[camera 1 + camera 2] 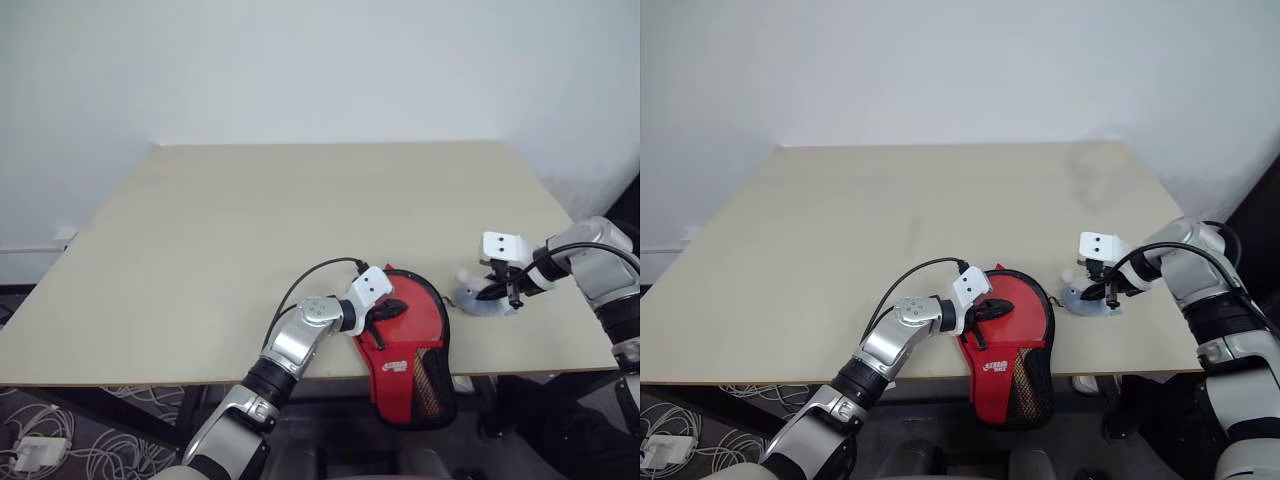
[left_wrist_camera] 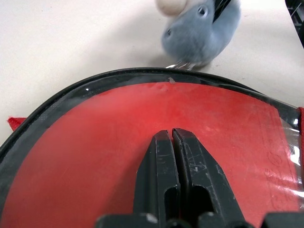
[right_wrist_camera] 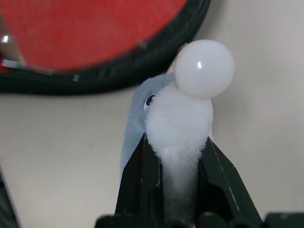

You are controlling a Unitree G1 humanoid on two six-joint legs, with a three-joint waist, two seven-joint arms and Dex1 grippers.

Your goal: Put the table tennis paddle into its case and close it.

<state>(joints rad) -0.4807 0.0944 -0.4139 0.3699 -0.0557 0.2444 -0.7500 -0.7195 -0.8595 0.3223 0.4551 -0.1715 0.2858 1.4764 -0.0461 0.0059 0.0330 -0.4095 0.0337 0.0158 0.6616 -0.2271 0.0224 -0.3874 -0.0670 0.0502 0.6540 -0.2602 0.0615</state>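
The case (image 1: 408, 352) lies at the table's (image 1: 250, 230) near edge, red face up, its dark mesh narrow end hanging over that edge toward the robot. White label on the red just left of the mesh. Black edging runs round the wide end. The paddle can't be made out as a separate thing — the left wrist view shows a smooth red surface inside the black rim, case or paddle face, can't tell which.

Left gripper (image 1: 392, 309) rests on the wide end of the case, fingers (image 2: 164, 161) pressed together with no gap, nothing between them.

Right gripper (image 1: 500, 292) sits just right of the case, pointing down at the table, fingers (image 3: 142, 180) clamped on the white fluffy part of a small grey-blue plush toy (image 3: 137, 114). A white ball (image 3: 204, 68) sits on top of the plush. Toy is just beside the case's black rim, not touching it as far as the head views show.
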